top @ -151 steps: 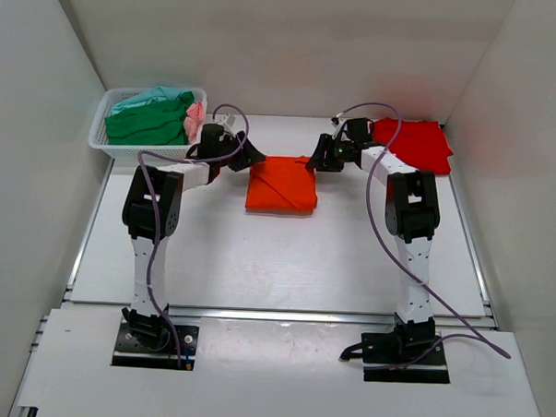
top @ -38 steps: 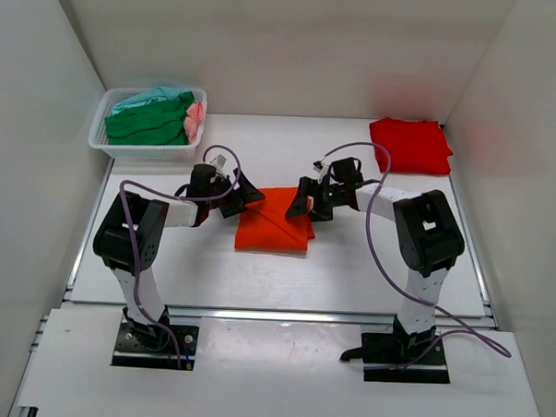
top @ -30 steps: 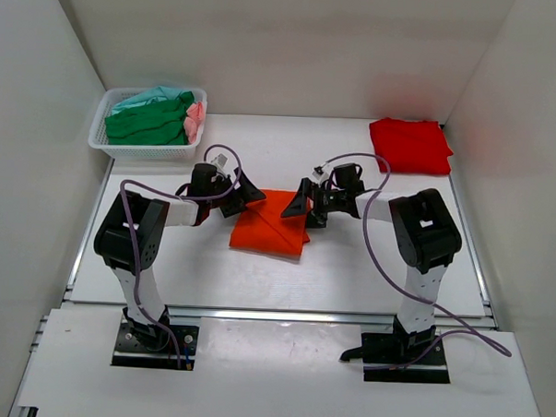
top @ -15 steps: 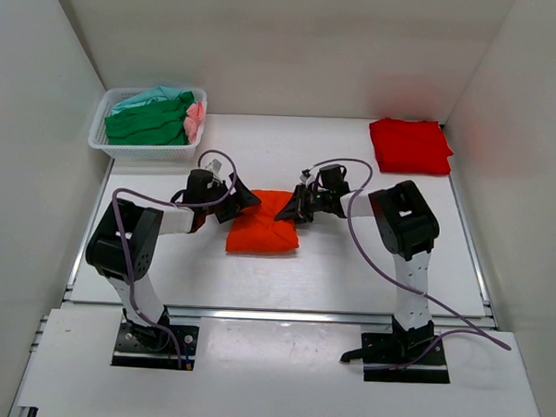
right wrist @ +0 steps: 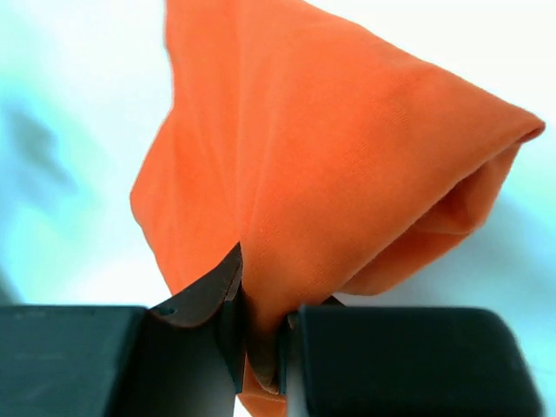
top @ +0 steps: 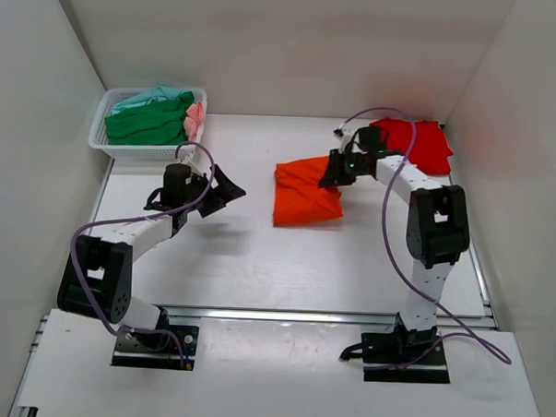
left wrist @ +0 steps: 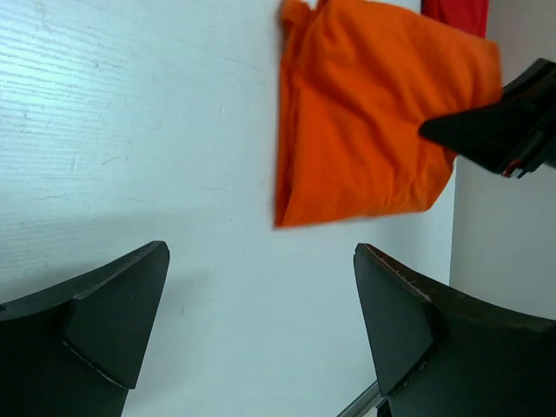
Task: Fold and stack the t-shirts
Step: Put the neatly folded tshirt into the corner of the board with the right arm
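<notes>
**A:** Where's the orange t-shirt (top: 306, 193)?

**B:** Near the middle of the worktop (top: 285, 264), a little to the far right. It's folded into a rough square, and its far right corner is caught in the right pincer (top: 333, 171).

**A:** How does it lie against that pincer?

**B:** From overhead it trails away toward 8 o'clock. In the right wrist view the cloth bunches into the narrow slit between the two fingers (right wrist: 208, 295) and fans out beyond them. So that pincer is clamped down tight on the fabric.

**A:** Is the shirt clear of the worktop?

**B:** The gripped corner looks raised. Whether the near edge touches the surface, I cannot tell.

**A:** And the left pincer (top: 225, 190)?

**B:** Spread wide, with nothing in it. The orange shirt is at its 3 o'clock, apart from it, with bare worktop between. In the left wrist view the two dark fingers sit at the bottom corners and the shirt lies ahead of them.

**A:** The other shirts?

**B:** The red t-shirt (top: 412, 145) lies folded in the far right corner, near the right pincer, at its 2 o'clock. The green t-shirt (top: 148, 124), the teal t-shirt (top: 149, 97) and the pink t-shirt (top: 195, 117) are heaped in the basket (top: 106, 138). That's in the far left corner, about 10 o'clock from the left pincer and well apart from it.
</notes>
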Motion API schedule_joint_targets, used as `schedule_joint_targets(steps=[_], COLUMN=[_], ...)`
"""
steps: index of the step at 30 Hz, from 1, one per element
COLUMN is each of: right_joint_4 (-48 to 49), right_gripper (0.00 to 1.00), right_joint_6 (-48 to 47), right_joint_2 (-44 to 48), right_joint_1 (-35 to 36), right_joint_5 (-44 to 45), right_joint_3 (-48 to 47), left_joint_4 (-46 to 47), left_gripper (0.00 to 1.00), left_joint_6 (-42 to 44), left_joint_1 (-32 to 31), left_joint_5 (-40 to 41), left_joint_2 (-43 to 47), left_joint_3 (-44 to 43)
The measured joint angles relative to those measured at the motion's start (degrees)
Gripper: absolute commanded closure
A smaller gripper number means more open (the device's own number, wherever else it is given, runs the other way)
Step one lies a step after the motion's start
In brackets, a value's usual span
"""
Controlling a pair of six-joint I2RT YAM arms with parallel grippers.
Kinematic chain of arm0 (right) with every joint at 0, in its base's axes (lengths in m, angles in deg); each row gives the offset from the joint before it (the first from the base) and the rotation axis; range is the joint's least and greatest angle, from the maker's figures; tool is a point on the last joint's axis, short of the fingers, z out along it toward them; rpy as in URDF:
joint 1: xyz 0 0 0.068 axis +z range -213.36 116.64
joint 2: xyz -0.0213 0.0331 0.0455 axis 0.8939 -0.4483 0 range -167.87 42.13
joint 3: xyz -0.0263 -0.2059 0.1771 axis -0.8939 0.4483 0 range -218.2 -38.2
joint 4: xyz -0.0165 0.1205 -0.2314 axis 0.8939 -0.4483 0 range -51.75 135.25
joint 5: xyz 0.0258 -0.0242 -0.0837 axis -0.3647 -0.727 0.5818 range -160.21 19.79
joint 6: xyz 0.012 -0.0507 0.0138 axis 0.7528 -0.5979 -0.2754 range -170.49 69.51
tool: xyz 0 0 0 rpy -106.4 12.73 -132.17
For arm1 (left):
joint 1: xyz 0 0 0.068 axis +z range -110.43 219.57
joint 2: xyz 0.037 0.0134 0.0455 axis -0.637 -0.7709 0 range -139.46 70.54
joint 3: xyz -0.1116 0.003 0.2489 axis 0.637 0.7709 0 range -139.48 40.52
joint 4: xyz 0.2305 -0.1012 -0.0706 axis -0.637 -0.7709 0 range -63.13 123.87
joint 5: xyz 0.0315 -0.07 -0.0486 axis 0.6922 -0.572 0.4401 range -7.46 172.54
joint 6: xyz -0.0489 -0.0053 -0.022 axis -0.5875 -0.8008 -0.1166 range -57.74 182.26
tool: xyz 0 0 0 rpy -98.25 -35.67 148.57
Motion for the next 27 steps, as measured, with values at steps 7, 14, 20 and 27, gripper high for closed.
schedule_joint_targets(steps=[7,14,20,27], right_joint_4=[-4.11,-7.39,-10.38,-12.26], right_gripper=[1.0,1.0,1.0,1.0], right_joint_6=[-14.53,-21.75,-25.94,-26.97], right_joint_2=[2.78,0.68,-6.45,-23.74], right_joint_1=[-6.64,-13.51,-21.75,-29.31], right_joint_5=[6.54,7.61,6.01,4.39], right_joint_3=[-5.6,-16.52,-31.34,-48.74], left_joint_4=[-0.76,-2.32,-3.41,-4.92], left_gripper=[0.01,0.02,0.01,0.02], left_joint_6=[0.74,2.84,4.42,6.6], left_joint_1=[0.04,1.03,1.53,1.7], left_joint_5=[0.02,0.04,0.15,0.26], left_joint_2=[1.4,1.4,0.83,0.44], left_joint_3=[0.15,1.62,1.92,1.88])
